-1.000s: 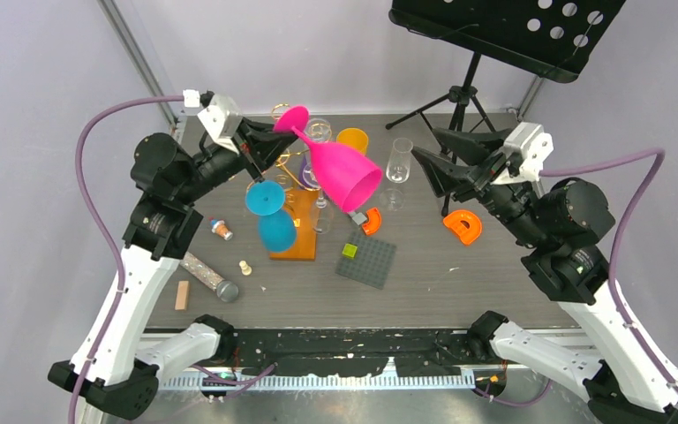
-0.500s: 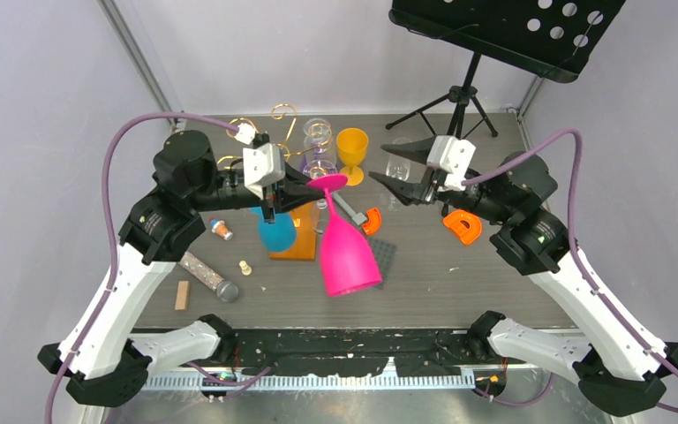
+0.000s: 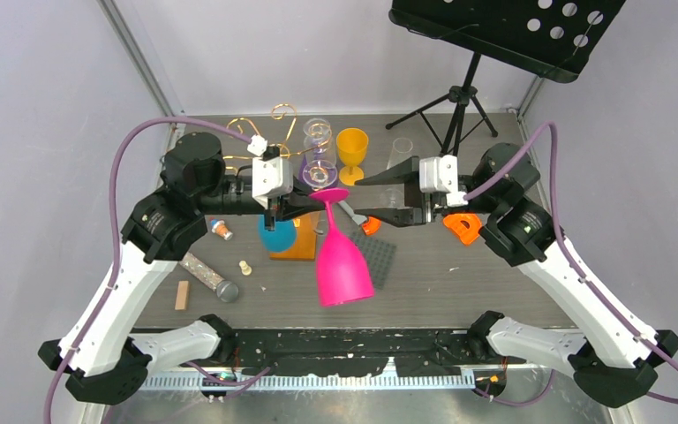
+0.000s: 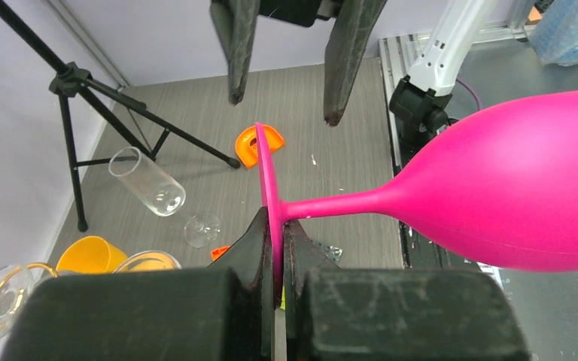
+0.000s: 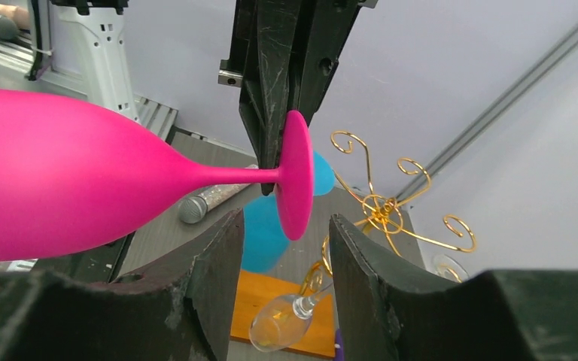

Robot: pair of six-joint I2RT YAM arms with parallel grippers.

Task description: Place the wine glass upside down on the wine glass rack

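Note:
My left gripper is shut on the foot of a pink wine glass and holds it in the air in front of the rack, bowl toward the table's near edge. In the left wrist view my gripper pinches the foot's disc, with the bowl out to the right. My right gripper is open. Its fingertips stand either side of the foot's rim without touching. The wine glass rack is gold wire on an orange base, behind the pink glass. It carries a blue glass and a clear glass.
A black music stand on a tripod stands at the back right. An orange cup, a clear glass, an orange part, a grey baseplate, a microphone and a wooden block lie on the table.
My left arm swung the pink glass from above the rack forward and down, the bowl now toward the near edge. My right gripper moved left to the glass's foot, still open.

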